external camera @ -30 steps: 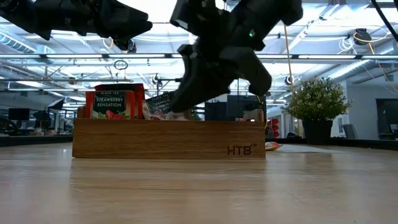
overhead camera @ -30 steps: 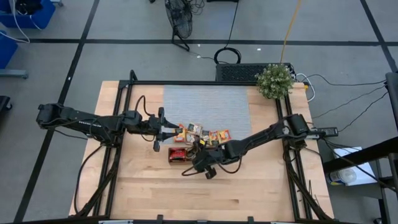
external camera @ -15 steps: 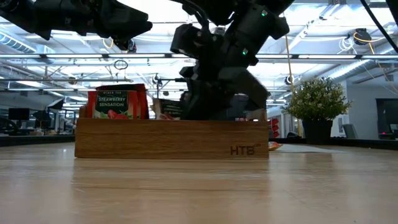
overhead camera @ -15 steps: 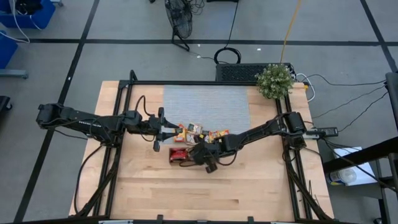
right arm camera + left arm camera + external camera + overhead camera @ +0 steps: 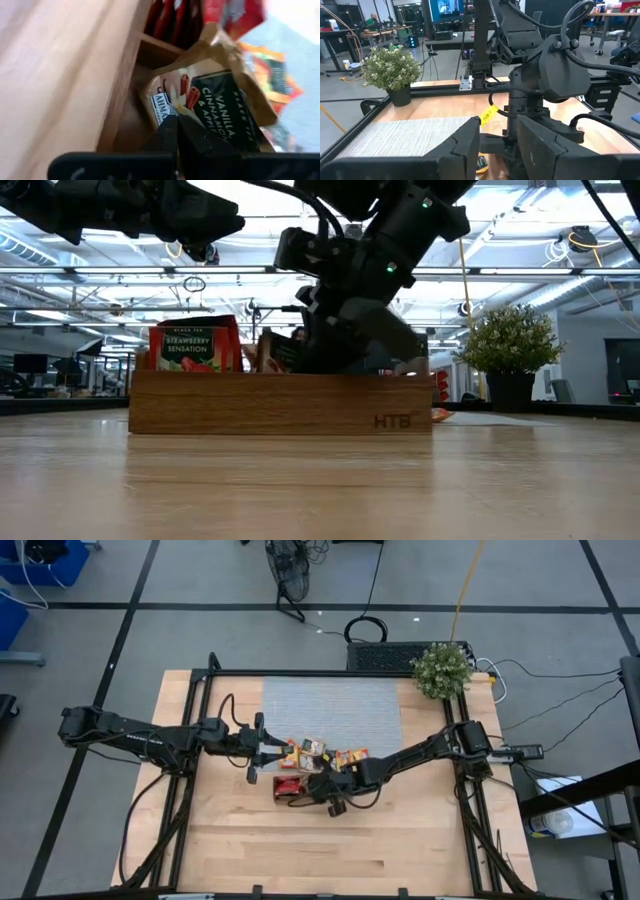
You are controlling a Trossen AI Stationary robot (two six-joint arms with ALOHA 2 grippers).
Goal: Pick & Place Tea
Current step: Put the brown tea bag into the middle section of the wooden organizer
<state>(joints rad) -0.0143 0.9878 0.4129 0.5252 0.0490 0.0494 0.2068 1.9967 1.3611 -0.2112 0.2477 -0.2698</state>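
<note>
Grey tiled floor (image 5: 200,580); potted plant (image 5: 441,670); ceiling lights (image 5: 520,220).

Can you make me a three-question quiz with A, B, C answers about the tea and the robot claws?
1. Where is the right claw?
A. Down at the long brown wooden tray
B. Over the small green potted plant
C. Off the table

2. What colour are the packets standing in the tray's end compartment?
A. Blue
B. Red
C. Green

3. What is the right claw doing to the pale "Vanilla Cinnamon & Apple" tea packet?
A. Pinching it
B. Nowhere near it
C. Tearing it in half

Answers: 1 A, the low view shows it dipping into the tray. 2 B, the right wrist view shows red ones. 3 A, its fingers close on the packet's edge.
</note>
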